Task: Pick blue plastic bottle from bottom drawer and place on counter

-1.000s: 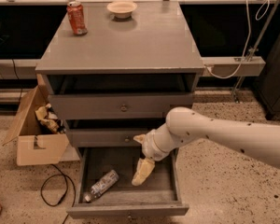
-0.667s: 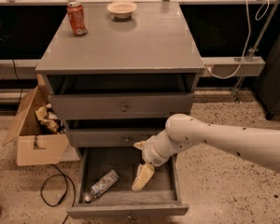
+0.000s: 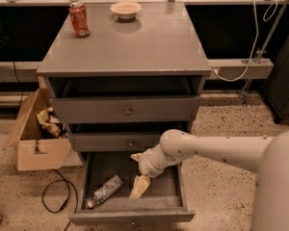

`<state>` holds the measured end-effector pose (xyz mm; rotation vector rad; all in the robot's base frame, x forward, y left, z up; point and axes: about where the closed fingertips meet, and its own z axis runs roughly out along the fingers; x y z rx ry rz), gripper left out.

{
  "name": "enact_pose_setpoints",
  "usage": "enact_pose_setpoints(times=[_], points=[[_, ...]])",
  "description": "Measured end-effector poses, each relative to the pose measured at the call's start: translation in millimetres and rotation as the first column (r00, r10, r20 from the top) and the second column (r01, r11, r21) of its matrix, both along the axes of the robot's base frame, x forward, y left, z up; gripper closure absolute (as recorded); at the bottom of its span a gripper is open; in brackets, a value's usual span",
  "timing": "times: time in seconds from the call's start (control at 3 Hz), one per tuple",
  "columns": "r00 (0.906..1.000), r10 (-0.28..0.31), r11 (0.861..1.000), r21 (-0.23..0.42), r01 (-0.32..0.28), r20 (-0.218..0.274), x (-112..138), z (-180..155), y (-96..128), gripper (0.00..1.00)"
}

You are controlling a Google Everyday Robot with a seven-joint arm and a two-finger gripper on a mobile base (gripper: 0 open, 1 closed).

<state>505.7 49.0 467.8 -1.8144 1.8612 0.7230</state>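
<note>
**mako_77:** Where's everything at? I see the blue plastic bottle (image 3: 103, 190) lying on its side in the bottom drawer (image 3: 130, 216), slanted, with the white cap toward the front-left corner. The tool (image 3: 138, 189) hangs down inside the drawer just to the bottle's right, close but not on it as far as I can see. Wide or narrow? Wide, fully open.

**rigtinker:** Same, I'd call it wide too. My guess on handling: it's a small clear bottle, so it's light, with thin walls that dent if squeezed hard. It's also round and smooth, so it'll roll or squirt out of a sloppy pinch (can't tell how full it is, which changes the weight a bit). I'd take it across the middle of the body, on the label, with the tool square to its long axis, not at the tapered neck.

**mako_77:** Room to move?

**rigtinker:** The drawer floor around it is bare, so shifting left looks fine. The watch-outs are the left wall and front rim near the cap, plus the middle drawer (image 3: 130, 142) front right above the arm. I'd come out forward first, then lift. Up top the table (image 3: 135, 42) has loads of open space. The soda can (image 3: 79, 19) and bowl (image 3: 125, 8) sit along the back, so I'd set it down mid-table, away from the overhanging edge.
</note>
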Motion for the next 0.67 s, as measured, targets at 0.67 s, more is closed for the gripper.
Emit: enact_pose_setpoints(times=[0.67], points=[[0.9995, -0.024, 0.990, 0.139, 0.021, 0.021, 36, -98, 46, 0.00]])
